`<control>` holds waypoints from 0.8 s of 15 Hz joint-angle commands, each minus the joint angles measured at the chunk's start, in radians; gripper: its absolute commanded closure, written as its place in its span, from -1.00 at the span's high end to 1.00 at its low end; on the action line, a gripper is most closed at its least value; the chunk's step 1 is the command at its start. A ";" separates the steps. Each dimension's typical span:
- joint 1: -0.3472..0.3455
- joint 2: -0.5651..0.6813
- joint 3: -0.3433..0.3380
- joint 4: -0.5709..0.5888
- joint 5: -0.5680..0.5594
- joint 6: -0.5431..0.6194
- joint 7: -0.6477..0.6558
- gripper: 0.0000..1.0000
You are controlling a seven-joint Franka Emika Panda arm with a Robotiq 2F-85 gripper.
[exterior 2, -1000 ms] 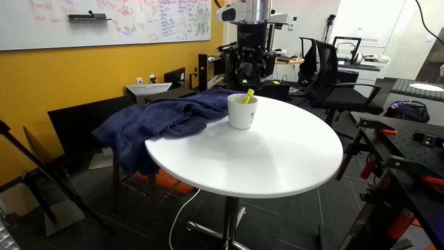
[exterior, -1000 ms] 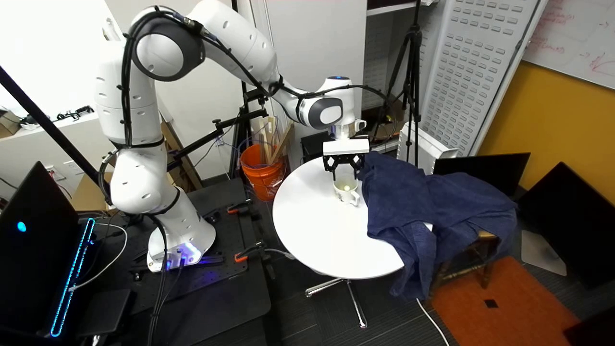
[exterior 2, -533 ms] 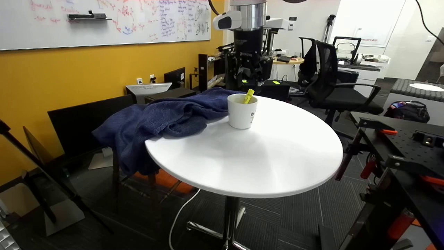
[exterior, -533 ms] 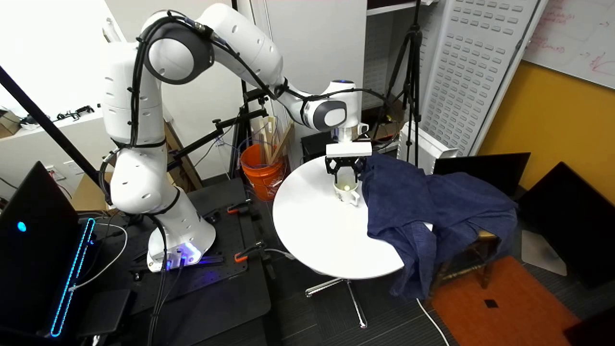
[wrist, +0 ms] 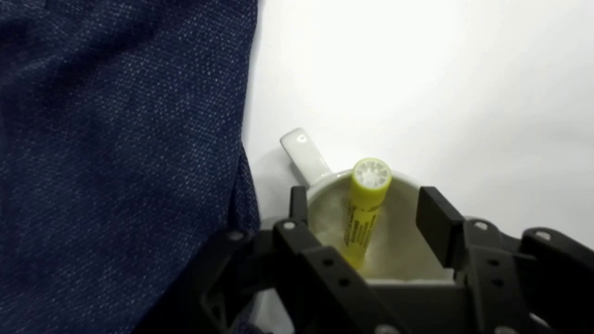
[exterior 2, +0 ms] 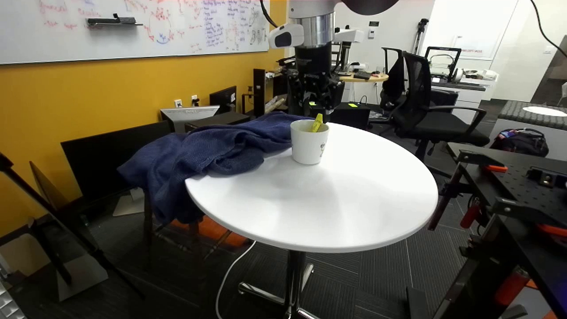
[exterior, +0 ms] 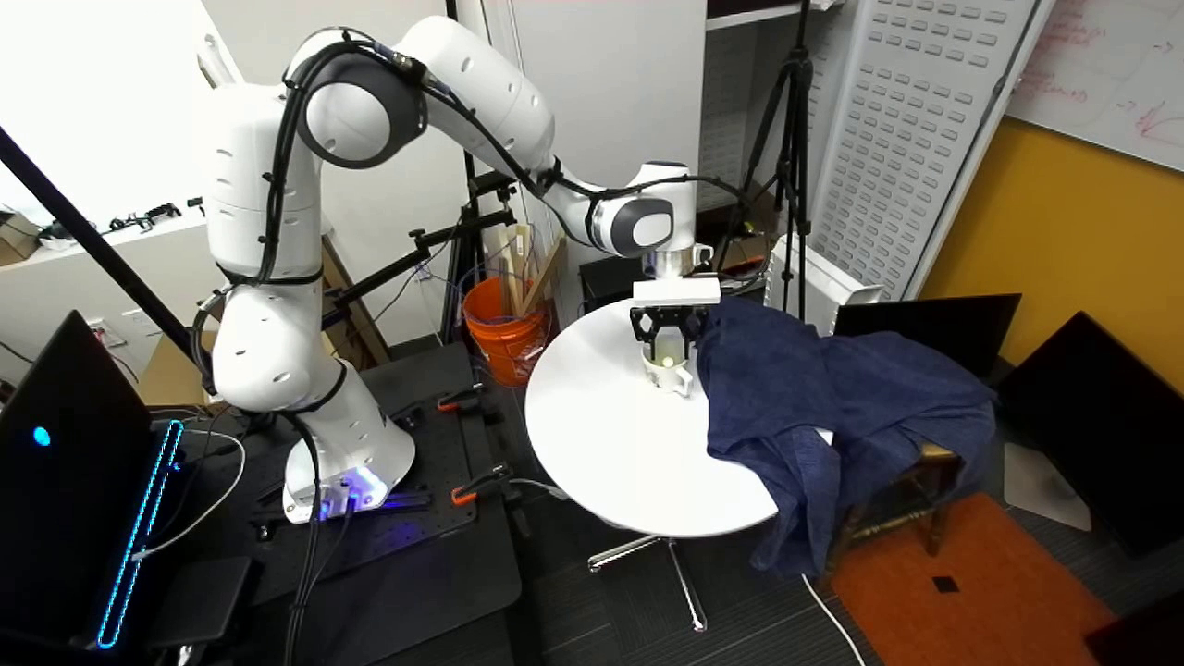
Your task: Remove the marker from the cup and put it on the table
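- You've got the end effector point(wrist: 364, 208) spread, fingers point(wrist: 438, 225) either side of the marker point(exterior 2: 317, 123) in the wrist view, nothing pinched!
- Marker leans inside the upright cup point(exterior 2: 308, 145), presumably propped by its wall, top above the rim for your grasp.
- Your wrist view bares the lower barrel; in an exterior view, the cup hides it.

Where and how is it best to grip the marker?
Probably grip the marker by its upper end, from above: it leans in the cup and only that end sticks out. In the wrist view it shows between the open jaws with a gap on each side, so these could likely close across it.
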 commanded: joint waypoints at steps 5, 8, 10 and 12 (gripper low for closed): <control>0.004 0.026 0.003 0.051 -0.036 -0.073 0.045 -0.49; 0.005 0.029 0.003 0.055 -0.038 -0.076 0.047 -0.69; 0.007 0.029 0.002 0.058 -0.041 -0.078 0.050 -0.71; 0.009 0.026 0.002 0.057 -0.045 -0.079 0.051 -0.79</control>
